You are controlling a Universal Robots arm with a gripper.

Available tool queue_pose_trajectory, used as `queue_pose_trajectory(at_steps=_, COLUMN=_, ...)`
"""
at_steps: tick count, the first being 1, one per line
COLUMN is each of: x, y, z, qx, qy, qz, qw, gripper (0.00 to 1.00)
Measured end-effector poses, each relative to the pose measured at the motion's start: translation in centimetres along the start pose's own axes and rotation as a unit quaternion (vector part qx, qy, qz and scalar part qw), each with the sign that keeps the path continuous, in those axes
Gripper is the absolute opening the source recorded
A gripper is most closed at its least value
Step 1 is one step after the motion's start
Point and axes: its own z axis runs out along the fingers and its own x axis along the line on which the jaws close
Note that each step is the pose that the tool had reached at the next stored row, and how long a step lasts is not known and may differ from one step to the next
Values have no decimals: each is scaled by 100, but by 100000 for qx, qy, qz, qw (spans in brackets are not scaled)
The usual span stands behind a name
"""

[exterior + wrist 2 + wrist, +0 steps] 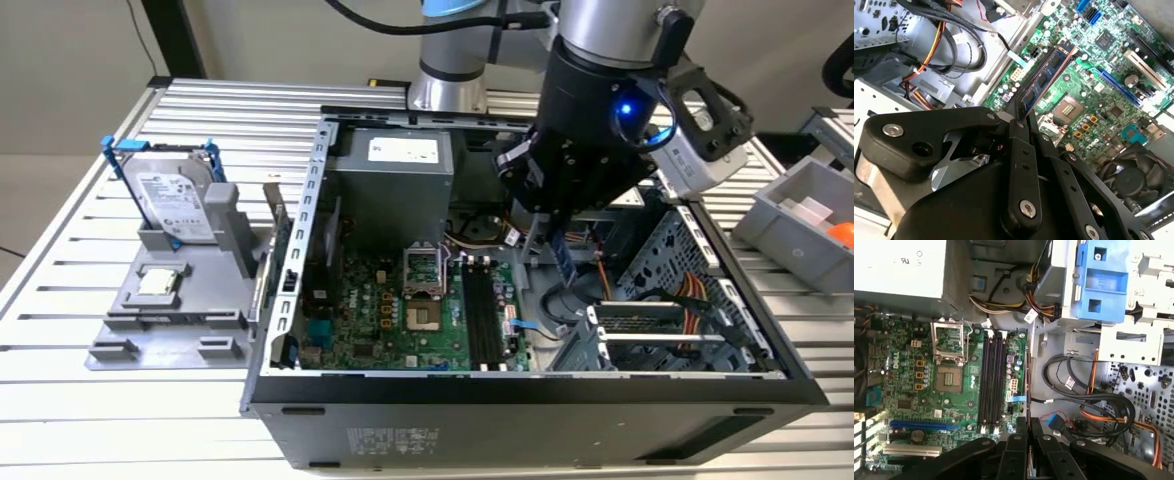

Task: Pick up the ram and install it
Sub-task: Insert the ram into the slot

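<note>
Fingers (1019, 150) are pinched tight on the ram (1046, 75), a thin bluish board with flat dark chips. Your gripper (1023, 120) has it by one end, over the green motherboard (966, 405) and just beside the long black slots (991, 380). The print on the white sticker (403, 149) is too small to read.

Gripper (1019, 119) is black, ram (1046, 80) blue with dark chips, motherboard (961, 402) green
</note>
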Motion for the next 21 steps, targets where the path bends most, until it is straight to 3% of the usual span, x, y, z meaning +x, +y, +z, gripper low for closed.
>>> queue_pose_trajectory(at_steps=3, x=1, y=6, z=16, qx=-1394, qy=-78, qz=78, qw=99990, gripper=0)
queue_pose_trajectory(at_steps=4, x=3, y=6, z=32, qx=-1527, qy=-88, qz=103, qw=99988, gripper=0)
queue_pose_trajectory(at_steps=10, x=9, y=14, z=141, qx=-1352, qy=-81, qz=2709, qw=99954, gripper=0)
queue_pose_trajectory(at_steps=21, x=86, y=26, z=336, qx=-1349, qy=-84, qz=2743, qw=99953, gripper=0)
